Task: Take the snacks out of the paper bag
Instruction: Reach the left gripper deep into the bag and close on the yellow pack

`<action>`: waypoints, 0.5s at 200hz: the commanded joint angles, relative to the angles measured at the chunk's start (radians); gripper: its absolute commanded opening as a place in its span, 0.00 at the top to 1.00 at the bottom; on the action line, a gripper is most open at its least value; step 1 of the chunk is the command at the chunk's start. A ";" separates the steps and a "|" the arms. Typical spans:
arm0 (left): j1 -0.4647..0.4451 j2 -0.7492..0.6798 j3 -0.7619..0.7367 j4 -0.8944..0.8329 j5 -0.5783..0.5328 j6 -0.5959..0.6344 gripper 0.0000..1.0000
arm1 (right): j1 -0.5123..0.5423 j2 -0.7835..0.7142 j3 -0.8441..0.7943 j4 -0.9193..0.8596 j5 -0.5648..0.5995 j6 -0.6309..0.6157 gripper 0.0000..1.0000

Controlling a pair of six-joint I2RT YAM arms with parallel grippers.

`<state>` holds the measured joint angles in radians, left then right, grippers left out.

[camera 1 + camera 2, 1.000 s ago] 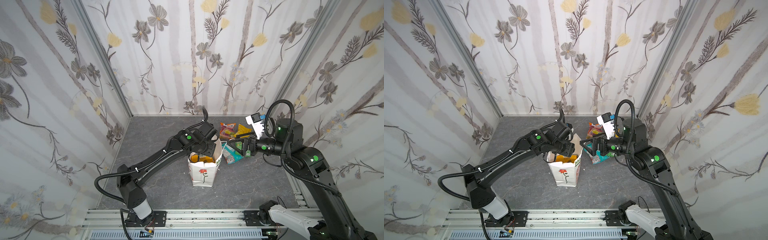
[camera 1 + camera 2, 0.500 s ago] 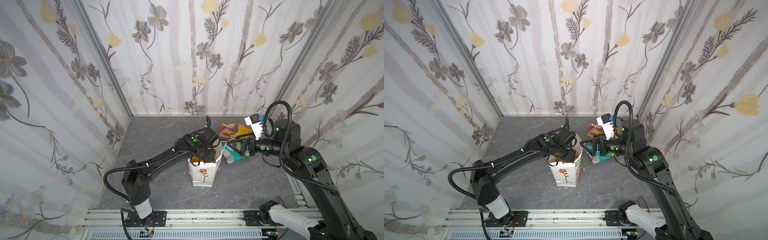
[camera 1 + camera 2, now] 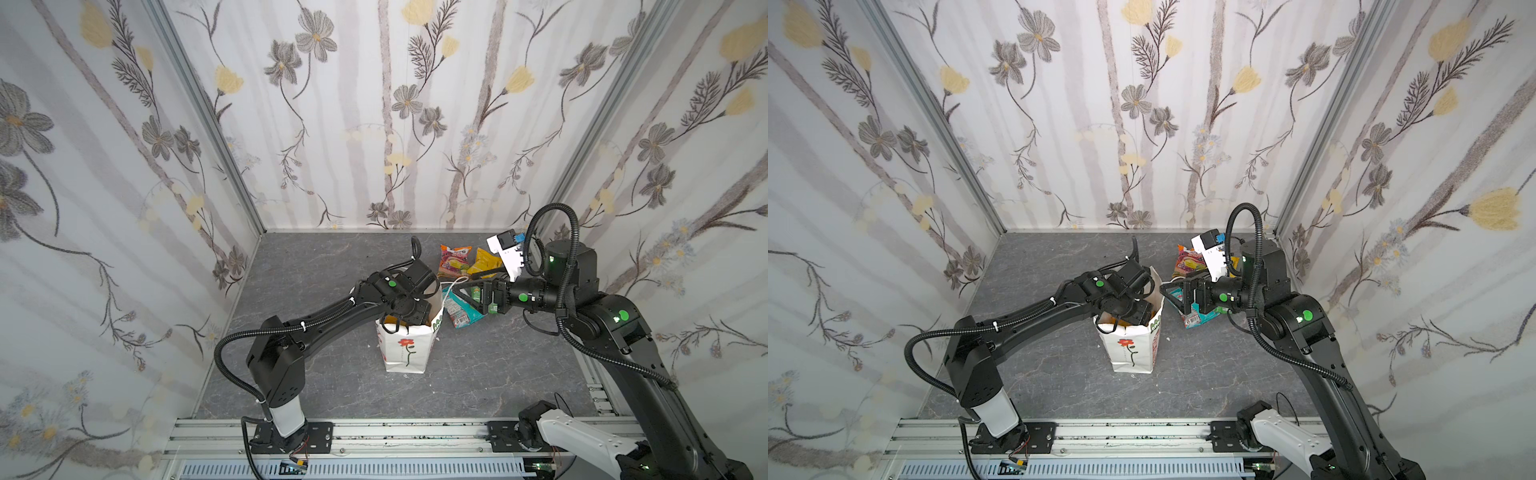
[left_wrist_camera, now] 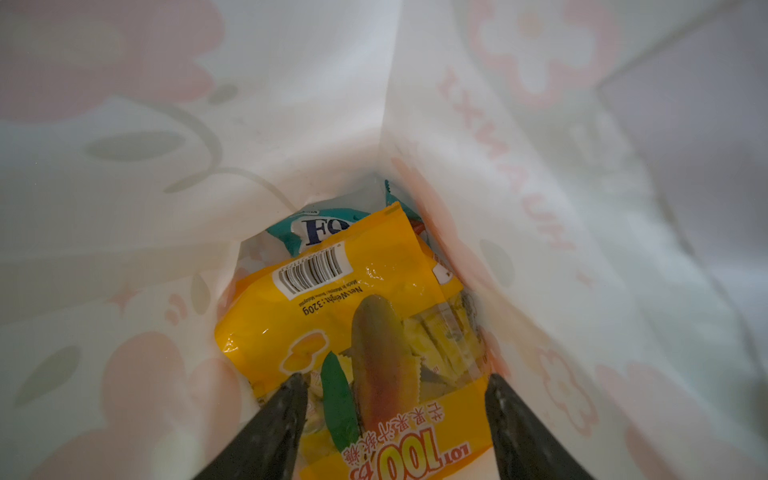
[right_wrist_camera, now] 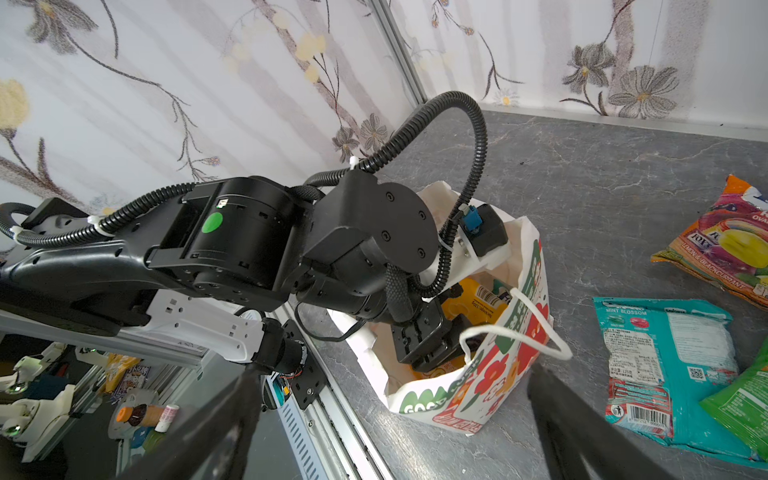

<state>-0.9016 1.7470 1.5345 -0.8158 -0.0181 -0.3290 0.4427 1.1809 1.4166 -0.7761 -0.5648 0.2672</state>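
Note:
The white paper bag (image 3: 405, 349) (image 3: 1131, 349) stands upright mid-table, with a red flower on its front. My left gripper (image 4: 395, 382) is down inside it, open. Its fingers straddle a yellow snack packet marked "100" (image 4: 353, 311) without pinching it. A teal packet (image 4: 316, 230) lies beneath that one. My right gripper (image 5: 392, 372) (image 3: 459, 297) hovers open beside the bag's printed side (image 5: 478, 386), near a cord handle (image 5: 536, 332). On the table to the right of the bag lie an orange-pink packet (image 3: 455, 259), a yellow one (image 3: 488, 259), a teal one (image 3: 463, 313) and a green one (image 5: 744, 399).
Flowered walls close in the grey table (image 3: 332, 257) on three sides. An aluminium rail (image 3: 395, 436) with both arm bases runs along the front edge. The left arm (image 5: 232, 249) reaches over the bag's mouth. Off-table clutter (image 5: 137, 411) shows past the rail.
My left wrist has dropped deeper into the bag and its fingers have spread wider. The right arm has shifted slightly towards the bag, still open.

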 commanded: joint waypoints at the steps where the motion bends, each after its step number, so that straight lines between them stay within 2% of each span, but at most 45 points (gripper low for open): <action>1: 0.002 0.025 0.020 -0.013 -0.030 -0.005 0.28 | 0.001 -0.003 -0.003 -0.003 0.019 -0.020 0.01; 37: 0.007 0.063 0.046 -0.058 -0.020 -0.010 0.24 | 0.001 -0.003 -0.001 0.001 0.023 -0.019 0.01; 81: 0.007 0.064 0.018 -0.024 0.003 0.013 0.22 | 0.001 -0.007 0.002 0.003 0.035 -0.022 0.01; 100: 0.007 0.057 -0.002 -0.011 0.012 0.012 0.19 | 0.001 -0.010 0.002 0.003 0.037 -0.022 0.01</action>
<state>-0.8959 1.8145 1.5505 -0.8413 -0.0212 -0.3206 0.4427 1.1740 1.4151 -0.7986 -0.5388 0.2604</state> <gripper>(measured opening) 0.792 0.994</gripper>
